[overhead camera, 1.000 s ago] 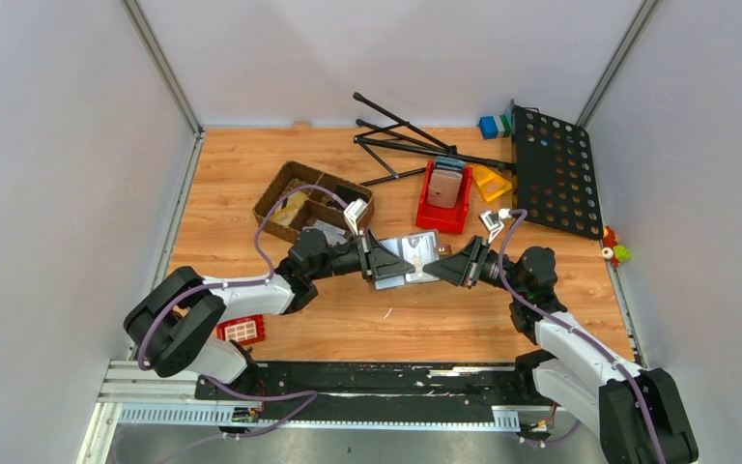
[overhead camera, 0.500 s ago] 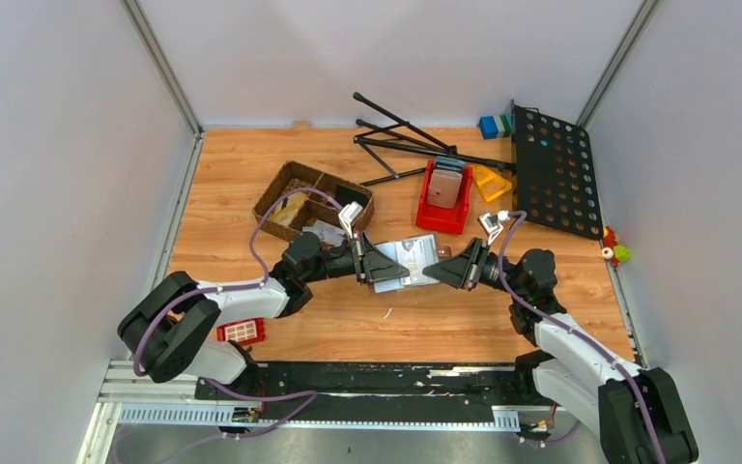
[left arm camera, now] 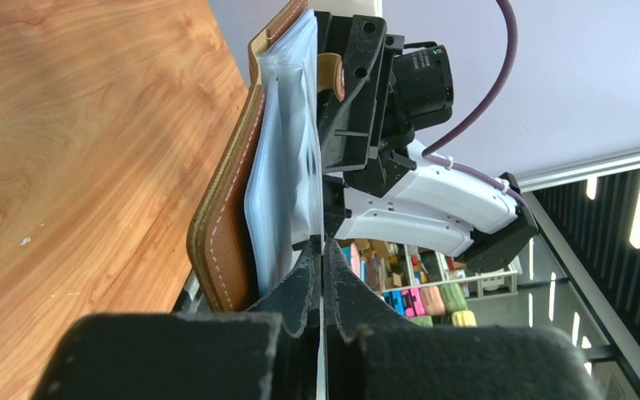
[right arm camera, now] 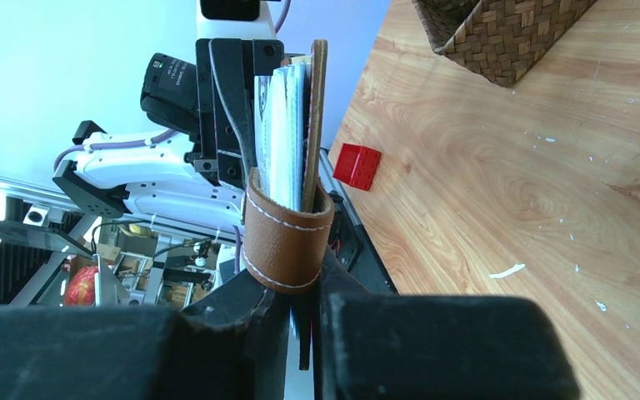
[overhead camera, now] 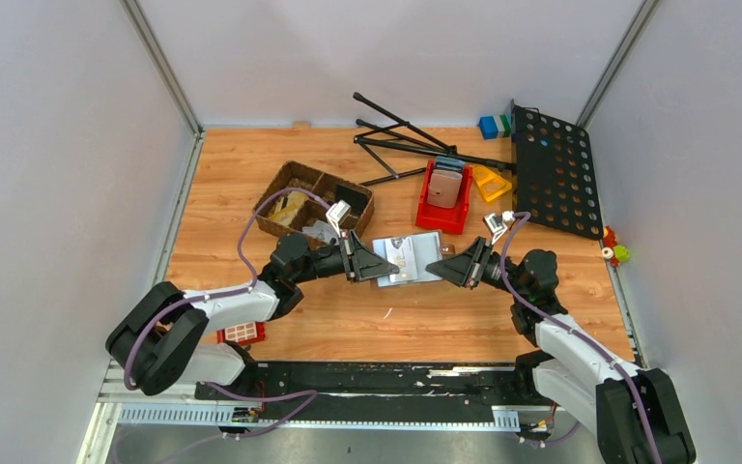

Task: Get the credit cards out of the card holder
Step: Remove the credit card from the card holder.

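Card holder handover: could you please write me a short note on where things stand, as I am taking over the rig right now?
Left tool: shut on a thin pale sheet at the card holder's left end; card or sleeve, I cannot tell.
Right tool: shut on the card holder's right end.
Card holder: held between both tools, pale sleeves showing.
Done: holder gripped at both ends.
Left: draw the credit cards out; none is clearly free.
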Motion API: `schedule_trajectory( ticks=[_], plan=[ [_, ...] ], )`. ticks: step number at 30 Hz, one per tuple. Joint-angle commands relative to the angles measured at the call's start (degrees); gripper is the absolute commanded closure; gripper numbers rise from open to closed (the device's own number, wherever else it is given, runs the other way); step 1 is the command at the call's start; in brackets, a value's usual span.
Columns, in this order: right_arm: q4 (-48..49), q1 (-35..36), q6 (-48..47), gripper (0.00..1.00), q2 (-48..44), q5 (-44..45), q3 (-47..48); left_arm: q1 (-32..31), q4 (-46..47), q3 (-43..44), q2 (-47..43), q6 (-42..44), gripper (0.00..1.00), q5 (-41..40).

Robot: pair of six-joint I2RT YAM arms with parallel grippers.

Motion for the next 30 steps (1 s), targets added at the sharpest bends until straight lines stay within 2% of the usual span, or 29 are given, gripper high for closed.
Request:
schedule_trajectory(
  ticks=[1,15,30],
  plan=[
    [0.19,-0.5,-1.3,0.95,-0.45,0.6,-0.47,0.68,-0.57,0.43,-3.33,2.79,1.0,0.3],
    [-5.44,-0.99,-3.6,0.96,-3.43,1.52,0.24,2.28,-7.53,0.36,-7.29,6.07,1.0,0.99],
    [-6.16,-1.2,-4.22,0.96,-3.64,1.57,0.49,3.15,-11.34,0.63,-9.09,7.86,1.0,1.26]
  ],
)
